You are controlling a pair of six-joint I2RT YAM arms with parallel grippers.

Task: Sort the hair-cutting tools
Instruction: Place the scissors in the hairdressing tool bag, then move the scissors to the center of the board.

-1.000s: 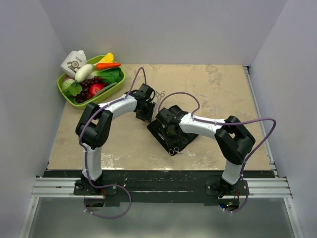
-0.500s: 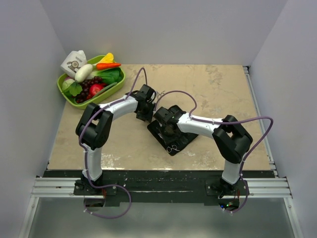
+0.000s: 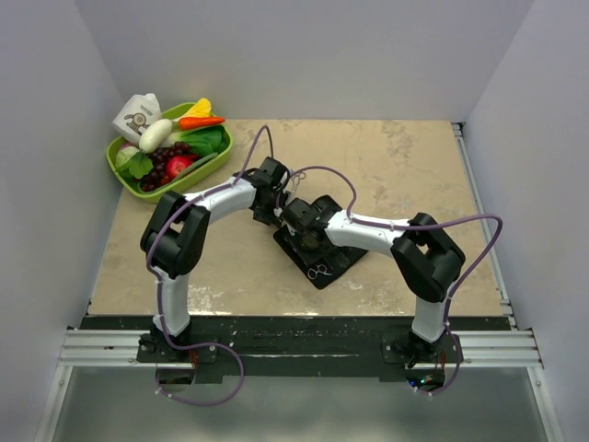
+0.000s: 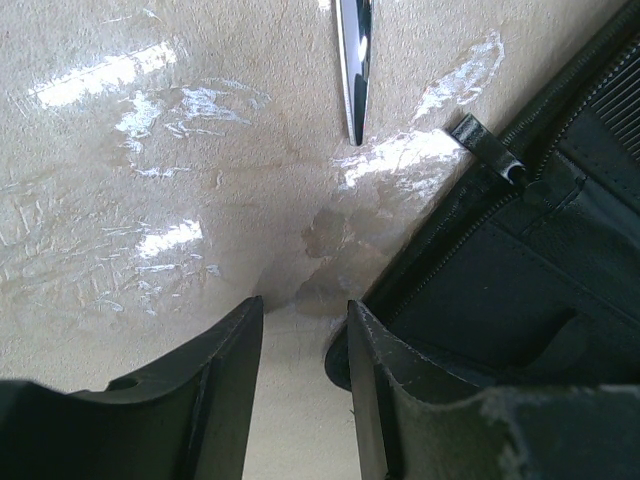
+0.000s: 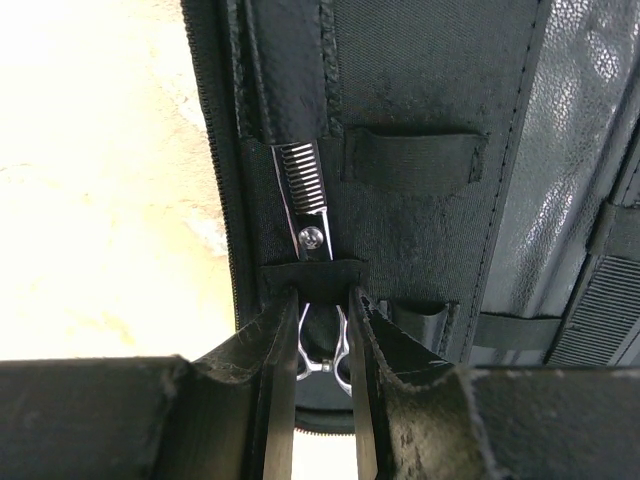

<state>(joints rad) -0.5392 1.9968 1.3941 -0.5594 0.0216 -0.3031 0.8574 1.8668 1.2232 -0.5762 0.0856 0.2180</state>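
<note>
Silver thinning scissors [image 5: 311, 215] are your piece of work here. They lie toward the near end of the open black case [image 3: 345, 249], close to its zipped edge, with the toothed blade tucked under a flap and the pivot just above an elastic strap [image 5: 312, 275] that pins them flat. Your right gripper [image 5: 323, 300] comes in along their length. Its jaws are drawn narrow and pinch the two handle shanks right at that strap, which is about the only part the case leaves free to grab. I read this as seating them in their slot, though drawing them out would look the same from here. The comb [image 5: 598, 300] seems already housed: you can see fine teeth under a strap in the neighbouring panel. Your left gripper [image 4: 300, 310] is low over the table [image 3: 414, 166] at the far-left side of the case. Its jaws are part spread with nothing between them, only bare tabletop showing through the gap. One finger sits just beside the case's edge, probably to stop the case sliding while your right arm works. The second pair of scissors [image 4: 355, 70] lies loose on the table beyond that gripper, near the zip pull [image 4: 487, 148] but apart from the case, so it looks like your next pick. The green tray [image 3: 120, 168] of toy food at the far left is well apart.
</note>
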